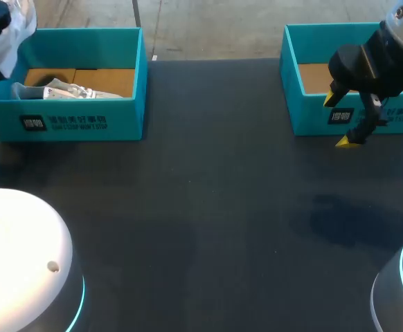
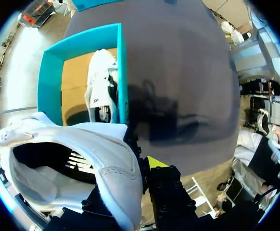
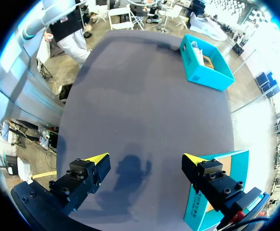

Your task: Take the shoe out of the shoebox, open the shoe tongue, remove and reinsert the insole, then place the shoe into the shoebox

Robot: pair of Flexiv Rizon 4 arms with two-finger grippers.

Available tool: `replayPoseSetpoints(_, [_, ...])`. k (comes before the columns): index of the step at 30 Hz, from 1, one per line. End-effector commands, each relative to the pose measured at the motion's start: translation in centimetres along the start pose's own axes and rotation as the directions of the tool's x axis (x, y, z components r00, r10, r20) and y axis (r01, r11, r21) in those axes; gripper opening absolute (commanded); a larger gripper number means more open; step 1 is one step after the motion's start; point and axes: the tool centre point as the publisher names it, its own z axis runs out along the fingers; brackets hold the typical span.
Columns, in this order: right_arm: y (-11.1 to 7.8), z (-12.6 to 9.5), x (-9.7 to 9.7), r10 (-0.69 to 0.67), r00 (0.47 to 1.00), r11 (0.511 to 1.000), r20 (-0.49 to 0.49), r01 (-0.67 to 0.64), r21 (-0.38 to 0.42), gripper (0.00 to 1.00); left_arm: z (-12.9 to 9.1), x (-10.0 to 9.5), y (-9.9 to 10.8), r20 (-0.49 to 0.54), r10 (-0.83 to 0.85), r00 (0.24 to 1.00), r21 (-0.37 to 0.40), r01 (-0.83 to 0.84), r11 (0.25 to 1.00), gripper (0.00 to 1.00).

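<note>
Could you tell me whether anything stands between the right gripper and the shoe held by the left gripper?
Nothing visible does. The right gripper hangs open beside the right shoebox, the left gripper holds the white shoe up by the left shoebox, and only bare table shows between them.

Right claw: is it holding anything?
No, the right claw is open, with only the dark table showing between its fingers.
</note>
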Motion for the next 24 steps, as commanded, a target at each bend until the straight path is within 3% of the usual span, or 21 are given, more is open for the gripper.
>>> replayPoseSetpoints(1, [0.1,0.1,-0.3,0.001,1.000,1.000,-0.005,-0.001,0.004,1.00,0.3,-2.2,0.8,-0.014,0.011,1.000,-0.005,-0.011,1.000,0.00])
replayPoseSetpoints(10, [0.1,0.1,-0.3,0.001,1.000,1.000,-0.005,-0.001,0.004,1.00,1.6,-6.6,1.7,0.011,0.005,1.000,-0.030,-0.004,1.000,0.00])
replayPoseSetpoints(24, [0.1,0.1,-0.3,0.001,1.000,1.000,-0.005,-0.001,0.004,1.00,2.4,-12.0,0.5,0.013,-0.006,1.000,-0.003,0.006,1.000,0.00])
